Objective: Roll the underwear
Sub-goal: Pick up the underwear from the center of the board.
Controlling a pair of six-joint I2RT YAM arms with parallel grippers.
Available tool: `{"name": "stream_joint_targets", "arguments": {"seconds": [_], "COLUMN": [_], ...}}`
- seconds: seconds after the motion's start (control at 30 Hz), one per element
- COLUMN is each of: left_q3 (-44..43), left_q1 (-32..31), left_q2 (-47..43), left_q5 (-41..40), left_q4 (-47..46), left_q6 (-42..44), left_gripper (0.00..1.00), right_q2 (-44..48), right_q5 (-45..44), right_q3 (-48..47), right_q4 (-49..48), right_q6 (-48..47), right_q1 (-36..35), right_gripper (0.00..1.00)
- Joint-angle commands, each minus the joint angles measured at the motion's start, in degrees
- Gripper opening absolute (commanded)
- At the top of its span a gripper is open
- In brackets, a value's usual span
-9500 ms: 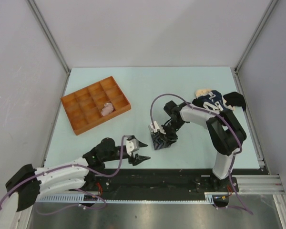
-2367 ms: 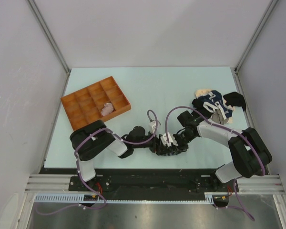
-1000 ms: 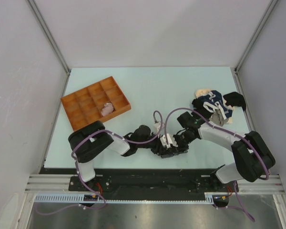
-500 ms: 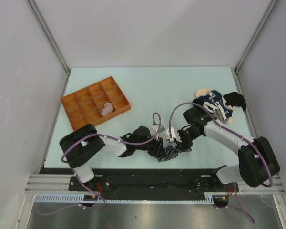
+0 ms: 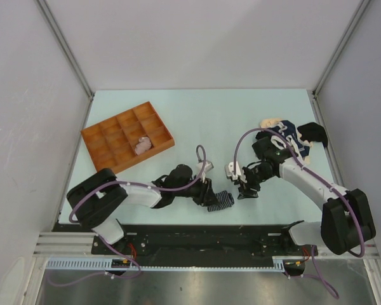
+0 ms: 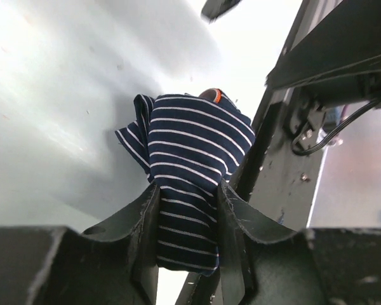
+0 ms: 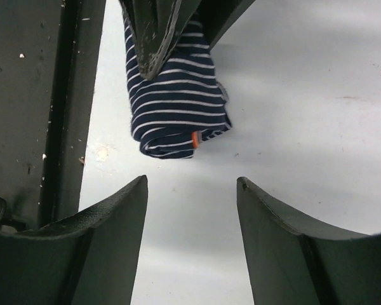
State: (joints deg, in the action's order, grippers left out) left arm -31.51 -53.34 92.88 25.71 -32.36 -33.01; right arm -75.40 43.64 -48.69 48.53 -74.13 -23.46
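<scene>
A rolled navy underwear with thin white stripes [image 5: 223,199] lies at the table's near edge. My left gripper [image 5: 209,196] is shut on it; in the left wrist view the roll [image 6: 189,159] sits squeezed between the black fingers [image 6: 141,222]. My right gripper [image 5: 244,188] is open and empty just right of the roll; its wrist view shows the roll [image 7: 175,101] ahead of its spread fingers [image 7: 117,219], not touching. A pile of underwear, navy, cream and black [image 5: 286,138], lies at the back right. A pale pink rolled garment [image 5: 141,145] sits in the orange tray [image 5: 95,141].
The orange compartmented tray stands at the back left. The dark metal base rail [image 5: 197,236] runs just beyond the table's near edge, close to the roll. Grey walls close in both sides.
My right gripper has let go of the striped roll and drawn back to the right. My left gripper now holds the roll alone and has shifted slightly right.
</scene>
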Motion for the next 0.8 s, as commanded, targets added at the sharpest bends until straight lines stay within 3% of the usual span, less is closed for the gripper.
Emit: {"name": "stream_joint_targets", "arguments": {"seconds": [0.0, 0.3, 0.47, 0.77], "left_q3": [0.7, 0.9, -0.5, -7.2], "left_q1": [1.7, 6.8, 14.7, 35.5], "left_q2": [-5.2, -11.0, -19.5, -28.5], "left_q5": [0.5, 0.0, -1.6, -5.6], "left_q4": [-1.2, 4.2, 11.5, 28.0], "left_q6": [-0.6, 1.6, 3.9, 10.9], "left_gripper": [0.0, 0.0, 0.0, 0.0], "right_q2": [2.1, 4.1, 5.8, 6.9], "right_q5": [3.2, 5.1, 7.2, 10.0], "right_q3": [-2.4, -4.7, -5.1, -5.1], "right_q4": [1.4, -0.1, 0.1, 2.6], "right_q6": [0.1, 5.8, 6.5, 5.0], "right_q1": [1.3, 5.9, 10.9, 13.3], "right_gripper": [0.63, 0.62, 0.62, 0.62]}}
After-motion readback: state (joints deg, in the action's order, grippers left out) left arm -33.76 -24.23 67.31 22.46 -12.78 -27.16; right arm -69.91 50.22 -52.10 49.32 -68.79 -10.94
